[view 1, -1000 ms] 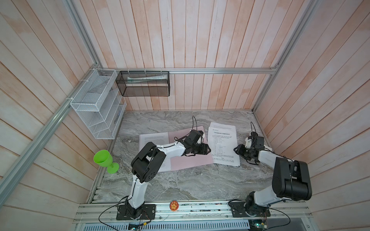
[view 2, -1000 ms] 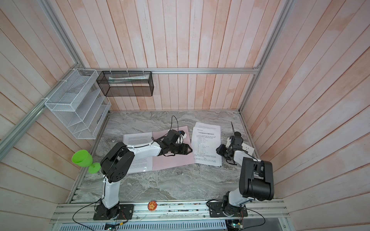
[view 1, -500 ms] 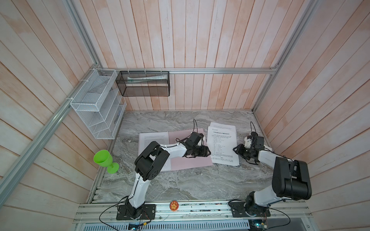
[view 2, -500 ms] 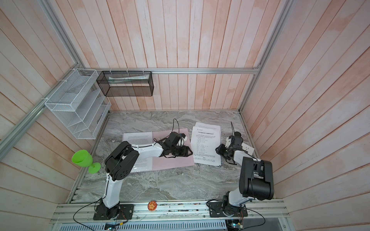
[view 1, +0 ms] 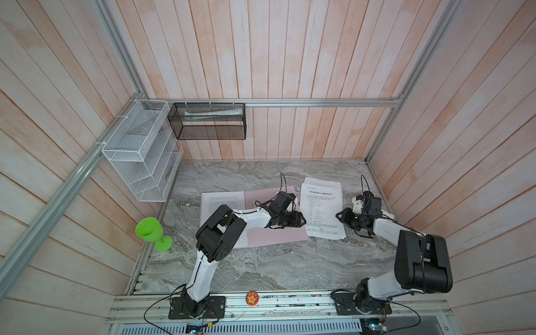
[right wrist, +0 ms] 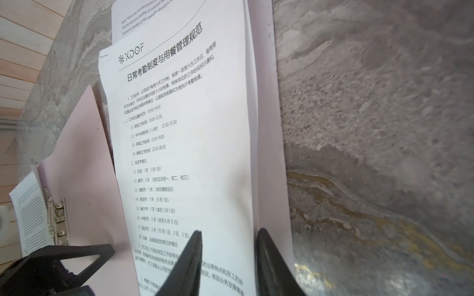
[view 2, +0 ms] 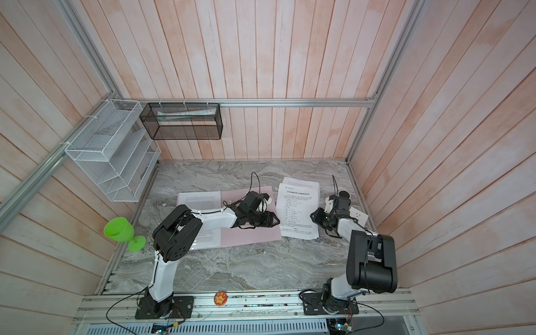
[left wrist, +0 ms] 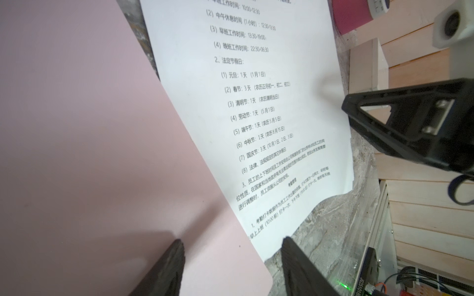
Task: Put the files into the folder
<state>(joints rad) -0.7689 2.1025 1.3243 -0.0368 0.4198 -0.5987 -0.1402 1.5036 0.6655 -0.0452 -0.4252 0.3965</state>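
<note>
— Narrower than a second ago, the right gripper [right wrist: 228, 232] straddles the right edge of the files [view 1: 322, 211], jaws apart.
— And the left gripper [left wrist: 232, 239]?
— Half open, empty, over the folder [view 1: 278, 236], just left of the files.

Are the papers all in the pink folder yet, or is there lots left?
Partly. The folder lies open and one sheet already rests on its left side. The right gripper straddles the edge of the files stacked beside the folder, jaws not yet shut. The left gripper hovers open over the folder. That stack must still go in.
</note>
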